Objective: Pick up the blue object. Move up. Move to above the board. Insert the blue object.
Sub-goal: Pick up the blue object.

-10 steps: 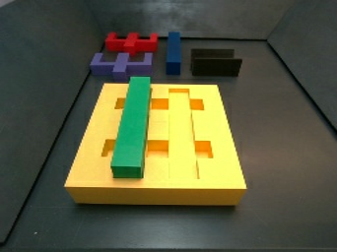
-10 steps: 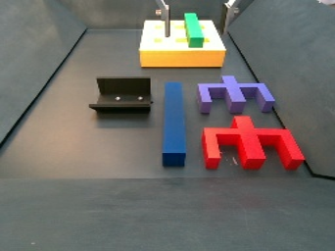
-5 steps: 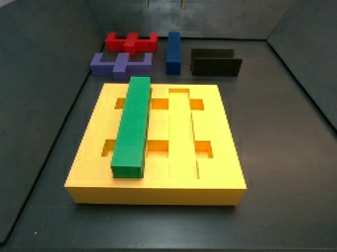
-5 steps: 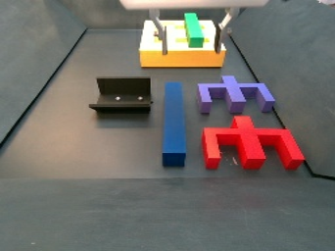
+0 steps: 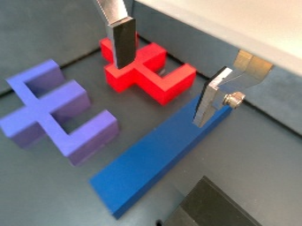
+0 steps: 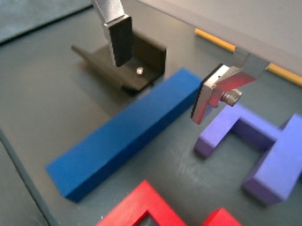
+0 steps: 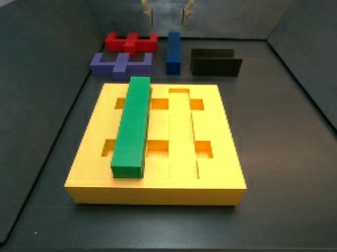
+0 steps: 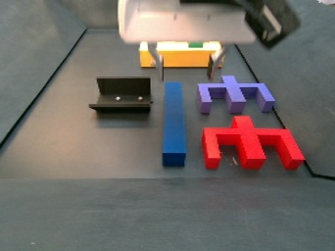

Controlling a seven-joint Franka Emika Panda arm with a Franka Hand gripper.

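Note:
The blue object [image 8: 173,123] is a long blue bar lying flat on the dark floor, between the fixture [image 8: 124,95] and the purple-blue cross block [image 8: 236,94]. It shows in both wrist views [image 5: 160,159] [image 6: 124,132] and in a side view [image 7: 172,51]. My gripper [image 8: 189,59] is open and empty, hanging above the bar's middle. Its fingers [image 6: 120,44] are above the bar, one to either side, not touching it. The board [image 7: 158,143] is a yellow slab with a green bar [image 7: 133,123] lying in one groove; my gripper partly hides it in a side view [image 8: 183,57].
A red block [image 8: 249,142] lies beside the blue bar, next to the purple-blue block, and shows in both wrist views [image 5: 141,71] [image 6: 154,207]. The fixture [image 6: 124,66] stands close on the bar's other side. Dark walls enclose the floor.
My gripper has come almost straight down above the blue bar. It stays open. The pieces have not moved.

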